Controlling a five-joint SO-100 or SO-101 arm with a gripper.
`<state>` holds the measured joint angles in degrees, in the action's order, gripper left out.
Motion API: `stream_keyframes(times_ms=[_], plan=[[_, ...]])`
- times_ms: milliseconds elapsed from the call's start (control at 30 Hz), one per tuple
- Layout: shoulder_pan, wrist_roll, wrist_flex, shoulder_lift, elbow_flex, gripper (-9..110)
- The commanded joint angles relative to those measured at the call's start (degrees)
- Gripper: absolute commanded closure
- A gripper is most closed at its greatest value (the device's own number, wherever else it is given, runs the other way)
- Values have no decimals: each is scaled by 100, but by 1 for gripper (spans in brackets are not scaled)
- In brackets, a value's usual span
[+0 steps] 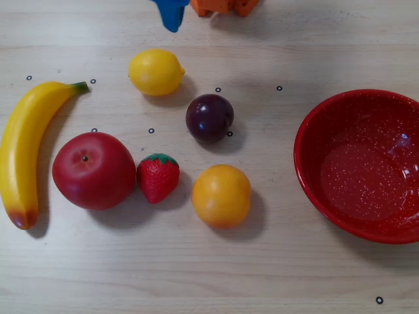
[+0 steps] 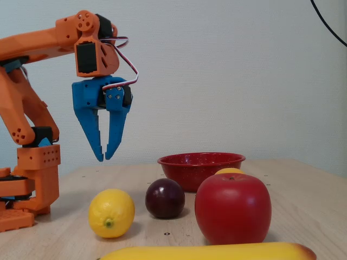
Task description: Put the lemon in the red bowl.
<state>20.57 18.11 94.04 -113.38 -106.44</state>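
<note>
The lemon (image 1: pixel 156 72) (image 2: pixel 111 213) lies on the wooden table at the upper left of the fruit group in the overhead view. Far to the right in that view stands the red bowl (image 1: pixel 308 171) (image 2: pixel 200 162), with nothing inside. My blue gripper (image 2: pixel 104 157) hangs high above the table, pointing straight down, above and slightly behind the lemon. Its fingers are almost together and hold nothing. In the overhead view only the gripper's tip (image 1: pixel 171 18) shows at the top edge, just beyond the lemon.
A dark plum (image 1: pixel 209 118) lies between the lemon and the bowl. An orange fruit (image 1: pixel 221 195), a strawberry (image 1: pixel 158 176), a red apple (image 1: pixel 93 170) and a banana (image 1: pixel 26 150) fill the left half. The orange arm base (image 2: pixel 32 179) stands at the back.
</note>
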Motion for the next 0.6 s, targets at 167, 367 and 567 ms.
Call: stream_keyframes(times_ms=[167, 367, 567], plan=[[598, 589, 343, 343, 984, 98], [791, 1389, 703, 615, 1063, 88], [993, 1881, 782, 729, 791, 67]])
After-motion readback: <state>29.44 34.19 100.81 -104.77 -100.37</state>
